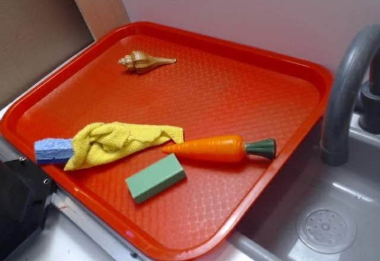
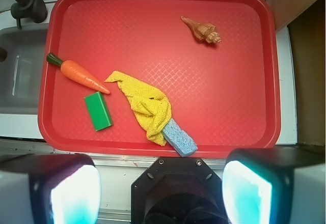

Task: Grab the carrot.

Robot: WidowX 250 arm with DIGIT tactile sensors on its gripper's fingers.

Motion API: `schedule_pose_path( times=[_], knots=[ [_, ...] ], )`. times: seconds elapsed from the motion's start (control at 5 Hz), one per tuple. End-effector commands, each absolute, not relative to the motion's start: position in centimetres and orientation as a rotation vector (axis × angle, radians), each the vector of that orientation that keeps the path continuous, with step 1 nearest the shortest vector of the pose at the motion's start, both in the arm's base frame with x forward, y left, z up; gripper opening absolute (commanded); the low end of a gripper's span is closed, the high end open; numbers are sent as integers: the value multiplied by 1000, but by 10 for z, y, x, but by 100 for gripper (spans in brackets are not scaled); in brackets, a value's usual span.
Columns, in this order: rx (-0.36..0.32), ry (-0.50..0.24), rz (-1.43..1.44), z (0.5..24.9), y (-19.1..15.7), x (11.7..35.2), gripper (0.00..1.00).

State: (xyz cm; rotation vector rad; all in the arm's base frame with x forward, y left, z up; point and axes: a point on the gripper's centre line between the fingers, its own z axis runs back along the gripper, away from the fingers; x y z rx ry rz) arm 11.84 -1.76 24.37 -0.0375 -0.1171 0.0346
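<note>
Carrot (image 2: pixel 77 74) lies flat on the red tray (image 2: pixel 229 112), far ahead of the jaws and well to their left in the wrist view, near the tray's left rim. Its green stem points away to the upper left and its tip points toward the middle of the tray. The gripper (image 2: pixel 160 191) hangs above the near edge of the tray, and its two fingers (image 2: pixel 74 191) stand wide apart at the bottom of the wrist view, with nothing between them. A green block (image 2: pixel 98 111) lies just beside the carrot tip, a little closer to the jaws, but I cannot tell if the two touch. A yellow cloth (image 2: pixel 145 104) is crumpled right of the carrot, close to the tip, almost straight ahead of the jaws. A blue sponge (image 2: pixel 179 138) sticks out from under the cloth and is the nearest thing to the jaws. A shell (image 2: pixel 202 30) rests far ahead and a little to the right, well apart from everything else. In the exterior view the carrot (image 1: pixel 217 149) lies near the tray rim beside a grey sink (image 1: pixel 332 213) with a faucet (image 1: pixel 347 89).
</note>
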Motion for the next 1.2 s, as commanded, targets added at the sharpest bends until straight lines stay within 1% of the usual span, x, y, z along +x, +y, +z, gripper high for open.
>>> schedule_pose_path(
  times=[0.0,0.2,0.4,0.6,0.8,1.0],
  knots=[
    [-37,-117,35,244,-18,118,100],
    [1,-172,-144,235,-43,136,100],
    [59,-200,-216,230,-52,147,100],
    [99,-227,-393,218,-74,172,100],
    [132,-208,-483,191,-100,201,100],
    [88,-221,-600,170,-122,215,100]
  ],
)
